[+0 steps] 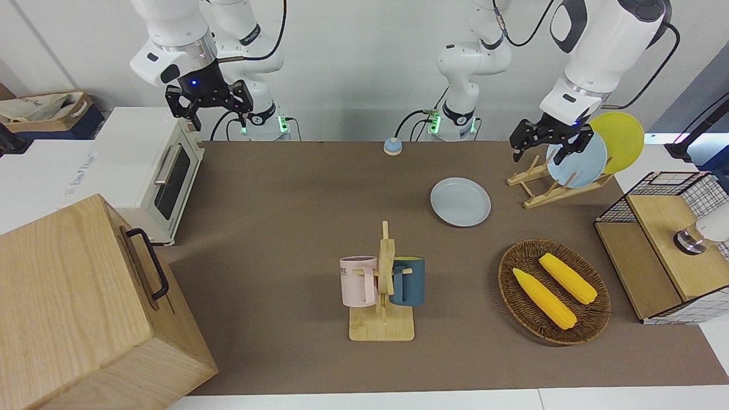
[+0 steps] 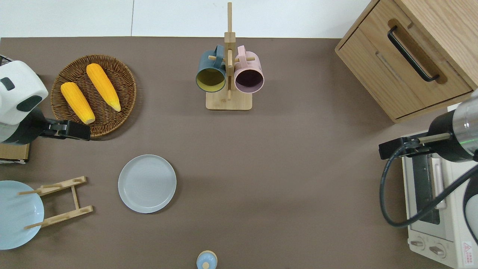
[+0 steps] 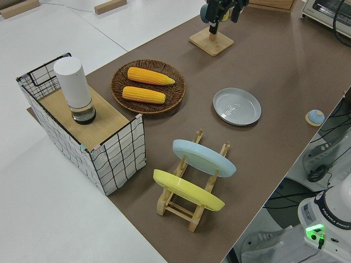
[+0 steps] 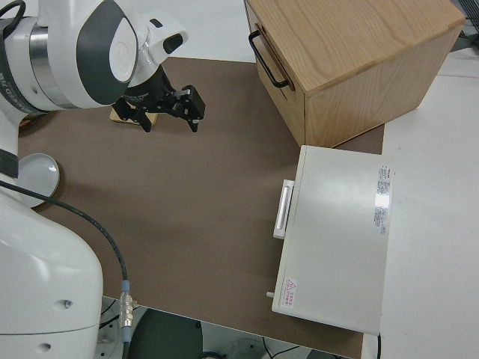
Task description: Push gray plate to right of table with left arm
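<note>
Front view: left pincer [image 1: 549, 142] hangs up in the air, fingers spread, gripping nothing. The gray plate [image 1: 460, 201] lies flat on the counter [image 1: 285, 228], well apart from that pincer, toward the counter's middle. Right arm's parked, its pincer [image 1: 209, 102] spread too.

Overhead: left pincer [image 2: 76, 130] sits over the wicker basket's [image 2: 127, 93] rim, next to the two corn cobs [image 2: 77, 102]. The gray plate [image 2: 147, 183] is nearer the robots than that pincer, beside the wooden dish rack [image 2: 61, 201].

Left side view: gray plate [image 3: 237, 106] lies bare between basket and small blue knob [image 3: 315, 116].

Three plates [image 2: 147, 183], two mugs [image 2: 211, 71], two corn cobs [image 2: 77, 102].
</note>
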